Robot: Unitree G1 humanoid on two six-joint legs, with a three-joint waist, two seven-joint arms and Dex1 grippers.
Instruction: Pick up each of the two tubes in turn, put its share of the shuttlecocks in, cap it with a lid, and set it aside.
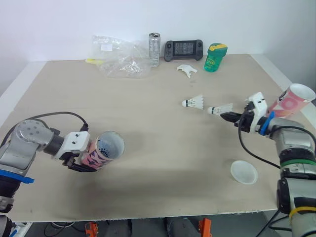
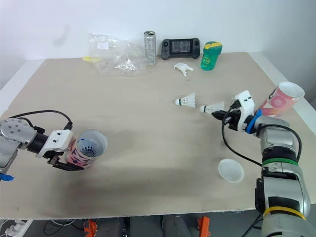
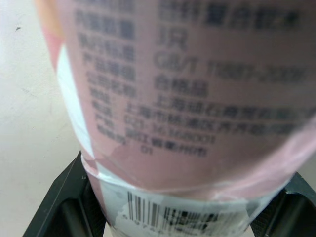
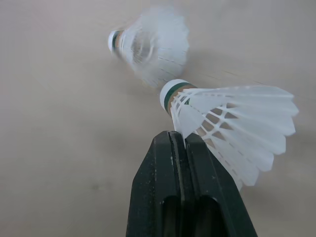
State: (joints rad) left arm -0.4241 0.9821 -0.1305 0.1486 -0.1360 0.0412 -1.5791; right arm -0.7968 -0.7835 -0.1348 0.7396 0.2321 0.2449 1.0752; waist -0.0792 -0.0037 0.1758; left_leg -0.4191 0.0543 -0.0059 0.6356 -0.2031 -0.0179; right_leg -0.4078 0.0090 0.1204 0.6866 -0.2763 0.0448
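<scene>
My left gripper (image 1: 85, 162) is shut on a pink patterned tube (image 1: 105, 148) at the front left, held tilted with its open mouth facing up and to the right. A shuttlecock's netted base shows inside it. In the left wrist view the tube's label (image 3: 187, 98) sits between the black fingers (image 3: 64, 197). At the right, my right gripper (image 1: 231, 117) is shut on the feather skirt of a white shuttlecock (image 1: 220, 108), seen close up as shuttlecock (image 4: 232, 128). A second shuttlecock (image 1: 193, 102) lies just left of it. The second pink tube (image 1: 292, 100) stands upright at the right edge behind my right arm.
A clear round lid (image 1: 244, 172) lies on the table's front right. Along the back edge are a crumpled plastic bag (image 1: 121, 59), a silver can (image 1: 154, 49), a game console (image 1: 183, 50), a green bottle (image 1: 215, 57) and a small white piece (image 1: 187, 70).
</scene>
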